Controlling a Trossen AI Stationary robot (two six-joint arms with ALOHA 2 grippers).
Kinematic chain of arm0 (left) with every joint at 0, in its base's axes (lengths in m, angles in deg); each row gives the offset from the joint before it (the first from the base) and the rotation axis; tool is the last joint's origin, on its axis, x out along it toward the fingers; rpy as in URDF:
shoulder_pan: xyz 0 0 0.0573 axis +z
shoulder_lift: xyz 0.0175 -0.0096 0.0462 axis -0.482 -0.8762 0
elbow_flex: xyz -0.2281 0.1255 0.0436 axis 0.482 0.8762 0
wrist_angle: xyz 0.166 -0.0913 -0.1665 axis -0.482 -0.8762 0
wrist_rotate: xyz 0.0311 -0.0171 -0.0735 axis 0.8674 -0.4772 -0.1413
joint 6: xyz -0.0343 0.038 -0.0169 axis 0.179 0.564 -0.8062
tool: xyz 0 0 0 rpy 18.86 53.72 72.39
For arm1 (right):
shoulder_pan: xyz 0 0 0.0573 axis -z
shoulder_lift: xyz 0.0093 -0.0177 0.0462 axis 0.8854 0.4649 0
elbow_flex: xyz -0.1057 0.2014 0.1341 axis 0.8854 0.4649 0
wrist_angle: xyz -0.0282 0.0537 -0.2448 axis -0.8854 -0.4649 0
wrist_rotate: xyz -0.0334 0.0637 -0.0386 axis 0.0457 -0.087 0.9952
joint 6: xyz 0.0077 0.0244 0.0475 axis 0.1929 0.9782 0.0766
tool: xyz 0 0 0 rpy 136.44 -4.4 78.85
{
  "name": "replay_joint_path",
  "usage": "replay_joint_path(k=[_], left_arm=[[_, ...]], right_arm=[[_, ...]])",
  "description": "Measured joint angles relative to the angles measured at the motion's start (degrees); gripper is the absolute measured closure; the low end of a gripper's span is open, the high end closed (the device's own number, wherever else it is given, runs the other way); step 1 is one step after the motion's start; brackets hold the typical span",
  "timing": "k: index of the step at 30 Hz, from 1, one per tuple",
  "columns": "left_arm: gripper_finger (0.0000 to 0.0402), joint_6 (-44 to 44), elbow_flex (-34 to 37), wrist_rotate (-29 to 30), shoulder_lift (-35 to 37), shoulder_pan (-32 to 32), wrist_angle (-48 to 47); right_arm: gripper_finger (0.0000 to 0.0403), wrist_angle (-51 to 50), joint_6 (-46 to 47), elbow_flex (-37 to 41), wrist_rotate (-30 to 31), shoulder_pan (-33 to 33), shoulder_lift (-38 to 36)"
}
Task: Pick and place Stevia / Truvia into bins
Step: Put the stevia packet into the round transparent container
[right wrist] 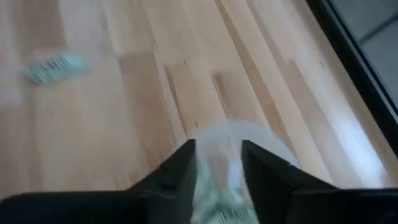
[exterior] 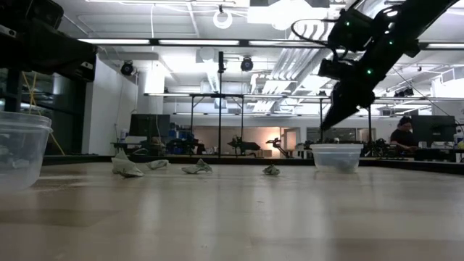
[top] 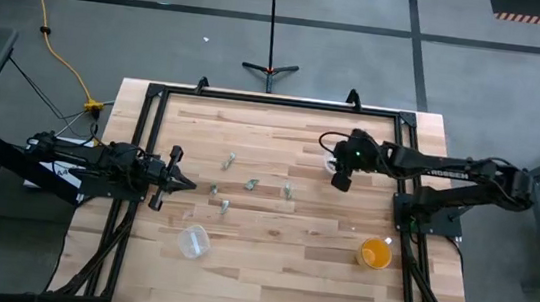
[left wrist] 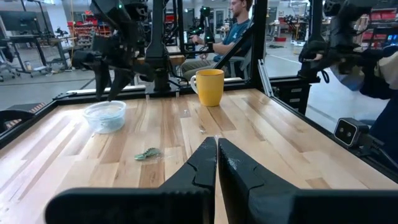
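White lettering on the right arm (top: 449,174) is too small to read.

Sweetener packets strewn mid-table, two clear cups set apart

Five small pale green-and-white packets (top: 253,184) are seen scattered loosely around the centre of the table, crumpled and lying flat. One clear cup (top: 193,241) is placed upright toward seven o'clock of them; the other clear cup (top: 332,163) is found toward two o'clock, with packets glimpsed inside.
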Motion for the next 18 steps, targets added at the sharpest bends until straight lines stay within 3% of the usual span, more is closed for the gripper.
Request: replay_joint_path(k=[7,12,18], left_arm=[[0.0348,0.0,0.0,0.0,0.0,0.0,0.0],[0.0348,0.0,0.0,0.0,0.0,0.0,0.0],[0.0348,0.0,0.0,0.0,0.0,0.0,0.0]], right_arm=[[0.0186,16.4,0.3,0.0,-12.1,-5.5,3.8],[0.0177,27.3,-2.1,0.0,-10.7,-11.9,12.3],[0.018,31.7,-2.8,0.0,-9.1,-14.9,21.8]])
